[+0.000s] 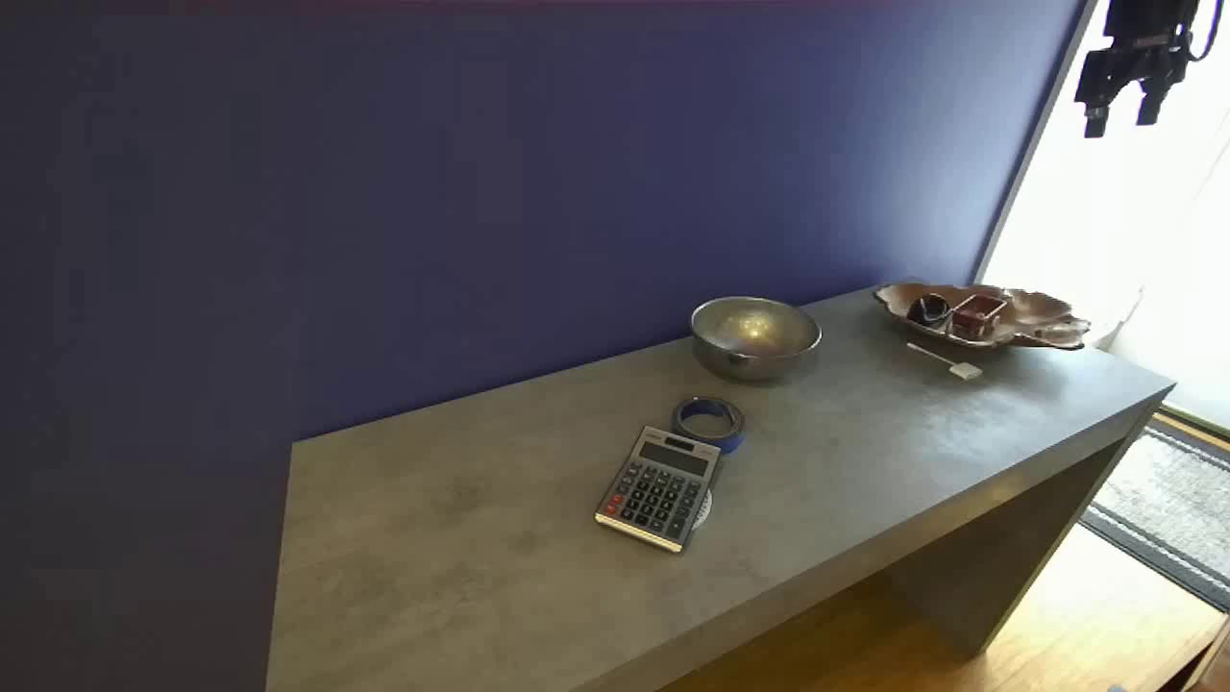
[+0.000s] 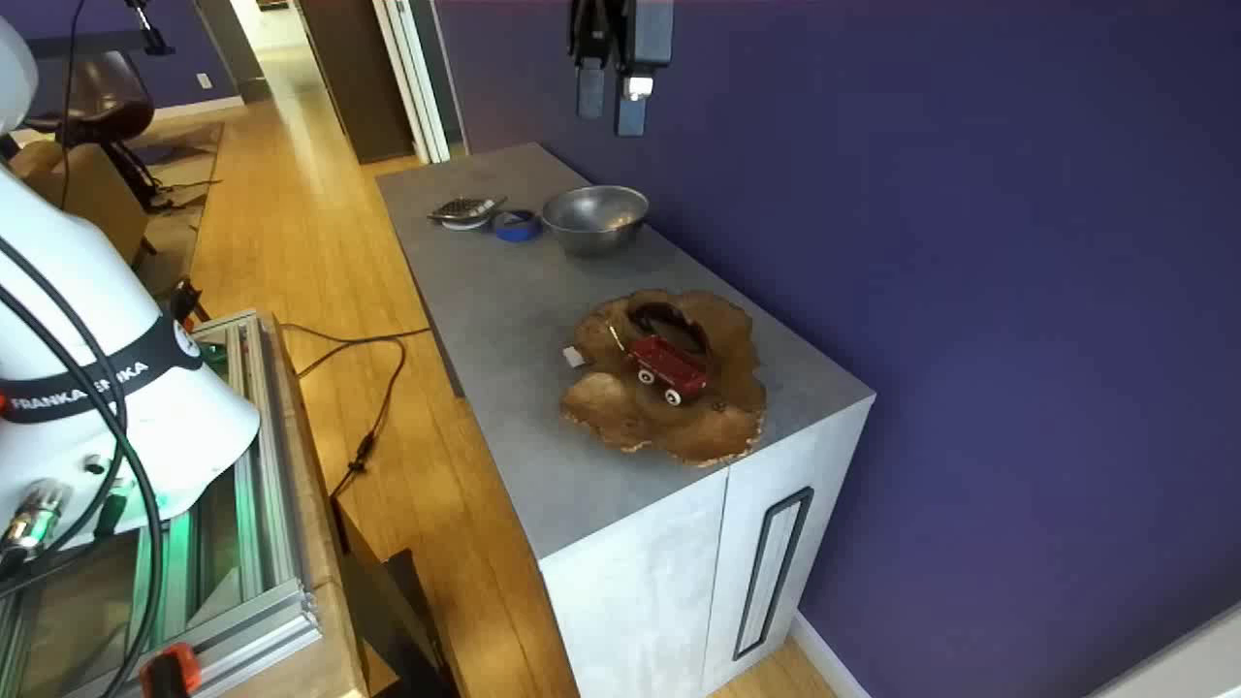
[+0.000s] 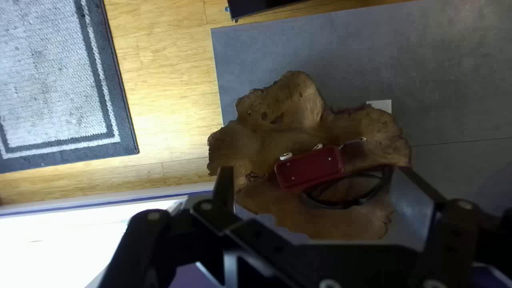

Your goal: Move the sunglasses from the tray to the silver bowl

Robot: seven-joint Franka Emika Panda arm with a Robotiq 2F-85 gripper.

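The sunglasses (image 1: pixel 928 309) lay inside the tray (image 2: pixel 722 427), on its side nearer the silver bowl (image 2: pixel 593 228), just beside a red toy wagon (image 2: pixel 669 364); whether those 2 touched, I could not tell. Dark, thin and curved, they looked light and stiff, probably smooth plastic that could slip, with lenses easily scratched. A gentle pinch across the thin frame, on the side towards the tray's rim and clear of the wagon, seemed the safest hold. The tool (image 1: pixel 1121 119) hung well above the tray, jaws spread apart with nothing between them. The tray looked like brown wood, knotted and faintly glossy, its shallow lobes ending in a ragged, wavy edge. On the grey, faintly mottled desk (image 1: pixel 817 481), apart from the tray, the bowl was round metal, dull inside and shinier at the lip. The wagon had a boxy red body and white wheels.
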